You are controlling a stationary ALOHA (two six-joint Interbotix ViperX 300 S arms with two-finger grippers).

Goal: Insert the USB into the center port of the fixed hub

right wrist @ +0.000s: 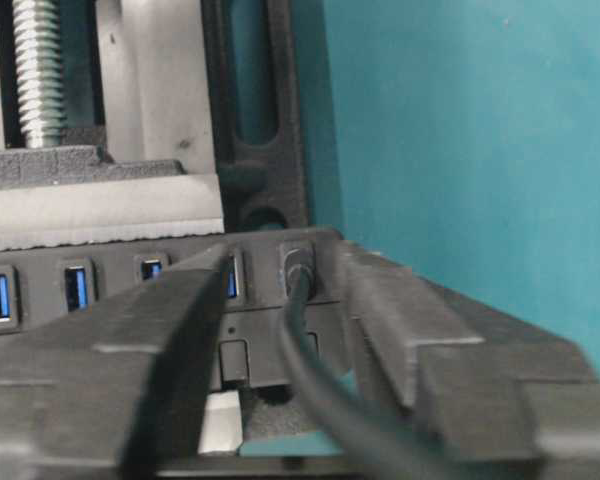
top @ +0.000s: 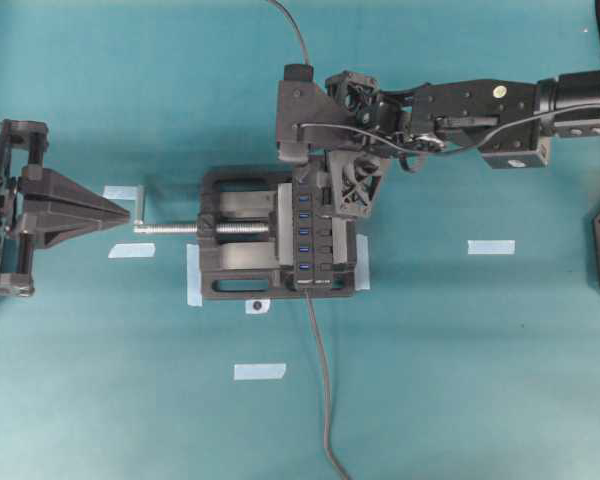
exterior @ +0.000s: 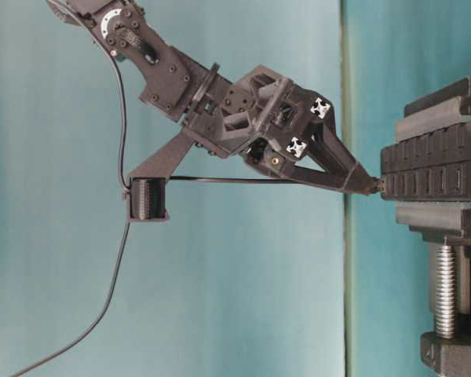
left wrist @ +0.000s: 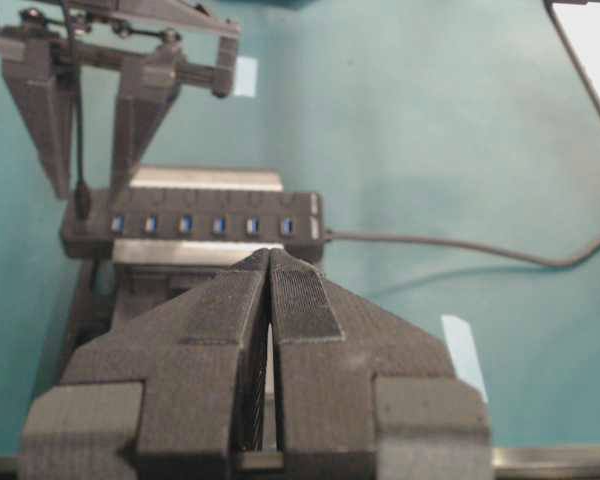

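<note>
The fixed hub [top: 305,240] is a black bar with blue ports, clamped in a vise. The USB [right wrist: 298,268], a black plug on a thin dark cable, sits in the hub's end port, three slots from the center port [right wrist: 75,288]. The left wrist view shows the USB [left wrist: 82,203] at the row's left end and the center port [left wrist: 185,225] uncovered. My right gripper [right wrist: 285,255] is open, with a finger on each side of the plug and not touching it. It stands over the hub's far end [top: 325,198]. My left gripper [top: 125,208] is shut and empty, left of the vise.
The black vise [top: 235,262] has a silver screw [top: 180,228] pointing at my left gripper. The hub's thicker grey cable [top: 323,400] runs to the table's near edge. Pale tape strips [top: 490,247] lie on the teal table. A black wrist camera [exterior: 147,200] hangs under the right arm.
</note>
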